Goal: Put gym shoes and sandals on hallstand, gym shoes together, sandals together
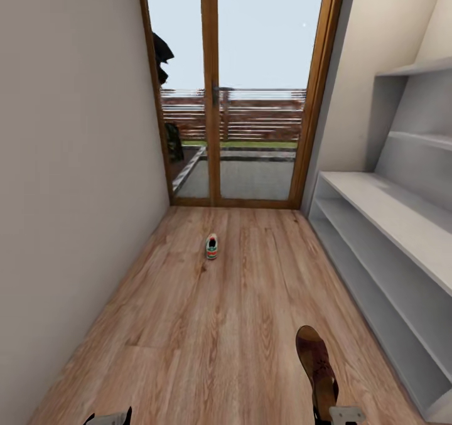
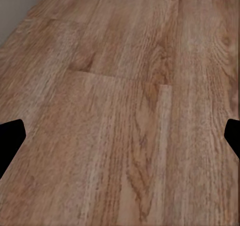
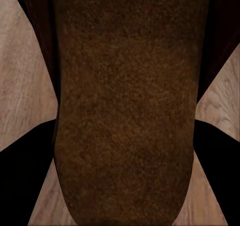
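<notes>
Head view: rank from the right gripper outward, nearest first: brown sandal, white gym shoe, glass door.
1. Dark reddish-brown leather sandal: in the right gripper, low right.
2. White sneaker with green stripe: mid-floor, ahead and left.
3. Wood-framed glass door: at the corridor's far end.
</notes>
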